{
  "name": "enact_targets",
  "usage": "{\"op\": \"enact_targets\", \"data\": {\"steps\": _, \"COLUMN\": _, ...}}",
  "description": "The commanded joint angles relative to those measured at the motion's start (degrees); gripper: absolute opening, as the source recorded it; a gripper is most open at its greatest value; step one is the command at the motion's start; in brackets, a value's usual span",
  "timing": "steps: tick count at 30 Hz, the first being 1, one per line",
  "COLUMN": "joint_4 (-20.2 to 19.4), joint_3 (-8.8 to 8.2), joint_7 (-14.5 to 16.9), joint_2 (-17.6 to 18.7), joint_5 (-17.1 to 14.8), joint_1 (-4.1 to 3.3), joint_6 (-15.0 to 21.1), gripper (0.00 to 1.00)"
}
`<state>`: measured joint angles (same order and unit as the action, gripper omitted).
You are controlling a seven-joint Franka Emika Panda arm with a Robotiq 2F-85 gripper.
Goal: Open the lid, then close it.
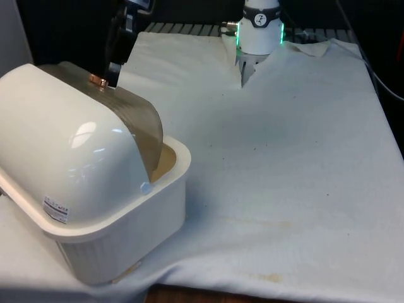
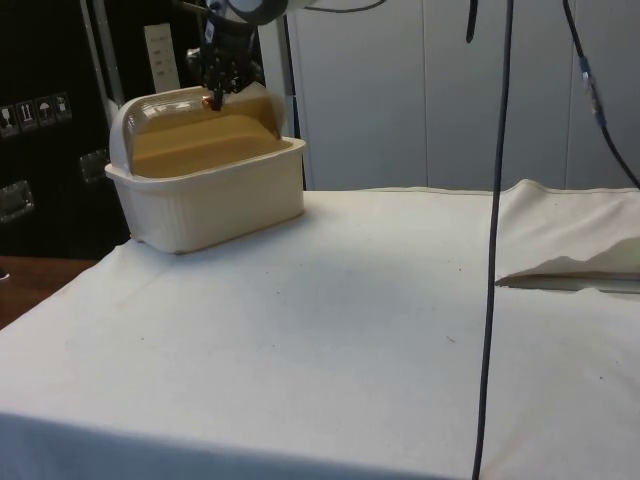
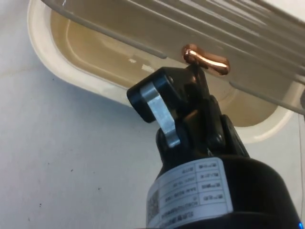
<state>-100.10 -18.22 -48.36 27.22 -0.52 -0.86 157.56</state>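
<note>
Tool (image 3: 193,78) closed on copper handle (image 3: 206,59) of half-raised lid (image 1: 136,123); bread box (image 1: 120,237) sticker (image 1: 55,210) unreadable

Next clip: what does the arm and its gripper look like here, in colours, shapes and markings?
The arm's base is a white cylinder with a black band and a green glow at its sides. The gripper is black, with a rounded glossy body carrying a white printed label. Its fingers are black with a flat silver metal strip along one.

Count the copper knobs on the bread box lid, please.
1. The copper knob sits on the translucent lid of the bread box, near the top of its curve, right at the tool. No other knob shows.
</note>
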Motion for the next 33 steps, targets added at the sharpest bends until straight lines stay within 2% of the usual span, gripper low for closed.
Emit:
{"op": "enact_targets", "data": {"steps": 1, "joint_4": 0.5, "joint_3": -0.4, "joint_7": -0.7, "joint_2": 0.3, "joint_5": 0.1, "joint_1": -0.11, "joint_6": 0.4, "gripper": 0.0}}
{"op": "enact_targets", "data": {"steps": 3, "joint_4": 0.3, "joint_3": -0.11, "joint_7": -0.2, "joint_2": 0.1, "joint_5": 0.0, "joint_1": 0.0, "joint_6": 0.0, "gripper": 0.0}}
{"op": "enact_targets", "data": {"steps": 13, "joint_4": 3.0, "joint_3": -1.32, "joint_7": -2.1, "joint_2": 0.8, "joint_5": 0.3, "joint_1": -0.29, "joint_6": -0.2, "gripper": 0.0}}
{"op": "enact_targets", "data": {"steps": 14, "joint_4": 2.5, "joint_3": -0.69, "joint_7": -1.2, "joint_2": 0.5, "joint_5": 0.0, "joint_1": 0.0, "joint_6": -0.1, "gripper": 0.0}}
{"op": "enact_targets", "data": {"steps": 15, "joint_4": 3.2, "joint_3": -1.43, "joint_7": -2.2, "joint_2": 0.9, "joint_5": 0.3, "joint_1": -0.29, "joint_6": -0.2, "gripper": 0.0}}
{"op": "enact_targets", "data": {"steps": 20, "joint_4": 4.1, "joint_3": -1.66, "joint_7": -2.9, "joint_2": 0.5, "joint_5": 0.3, "joint_1": -0.4, "joint_6": -0.3, "gripper": 0.0}}
{"op": "enact_targets", "data": {"steps": 23, "joint_4": 4.2, "joint_3": -1.78, "joint_7": -3.2, "joint_2": -0.1, "joint_5": 0.3, "joint_1": -0.4, "joint_6": -0.2, "gripper": 0.0}}
{"op": "enact_targets", "data": {"steps": 24, "joint_4": 4.4, "joint_3": -1.15, "joint_7": -2.3, "joint_2": 0.3, "joint_5": 0.0, "joint_1": 0.0, "joint_6": -0.1, "gripper": 0.0}}
{"op": "enact_targets", "data": {"steps": 25, "joint_4": 4.1, "joint_3": -1.78, "joint_7": -3.3, "joint_2": -0.3, "joint_5": 0.4, "joint_1": -0.46, "joint_6": -0.2, "gripper": 0.0}}
{"op": "enact_targets", "data": {"steps": 31, "joint_4": 3.8, "joint_3": -1.66, "joint_7": -3.8, "joint_2": -1.3, "joint_5": 0.2, "joint_1": -0.29, "joint_6": 0.3, "gripper": 0.0}}
{"op": "enact_targets", "data": {"steps": 32, "joint_4": 4.1, "joint_3": -1.2, "joint_7": -3.1, "joint_2": -1.1, "joint_5": 0.0, "joint_1": 0.0, "joint_6": -0.1, "gripper": 0.0}}
{"op": "enact_targets", "data": {"steps": 33, "joint_4": 3.7, "joint_3": -1.66, "joint_7": -4.0, "joint_2": -1.4, "joint_5": 0.2, "joint_1": -0.29, "joint_6": 0.3, "gripper": 0.0}}
